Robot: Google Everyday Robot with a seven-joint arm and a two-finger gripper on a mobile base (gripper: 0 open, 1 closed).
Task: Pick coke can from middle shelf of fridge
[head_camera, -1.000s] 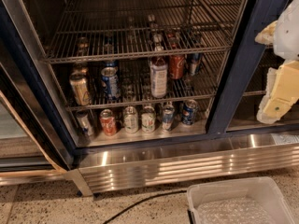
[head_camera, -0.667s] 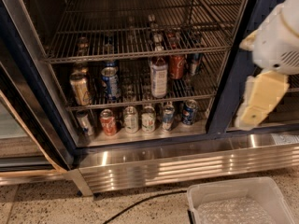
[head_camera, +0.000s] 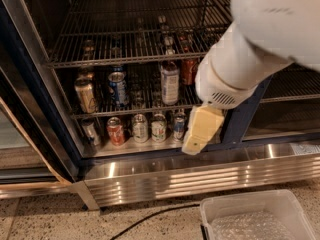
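Position: my cream-coloured gripper hangs at the end of my bulky white arm, in front of the lower right corner of the open compartment; whether it is open or closed I cannot tell, and it holds nothing that I can see; the small red coke can with its silver top stands above it and a little to the left, apart from it, on the dark wire-grid middle shelf, just right of a tall bottle with a white label; farther left on that rack stand a blue can and a tan can; below, on the shiny steel floor, a red-and-white can stands second from left in a row of cans; the large dark-blue-framed fridge has a ribbed steel base panel; on the speckled floor before it lie a clear plastic bin and a black cable.
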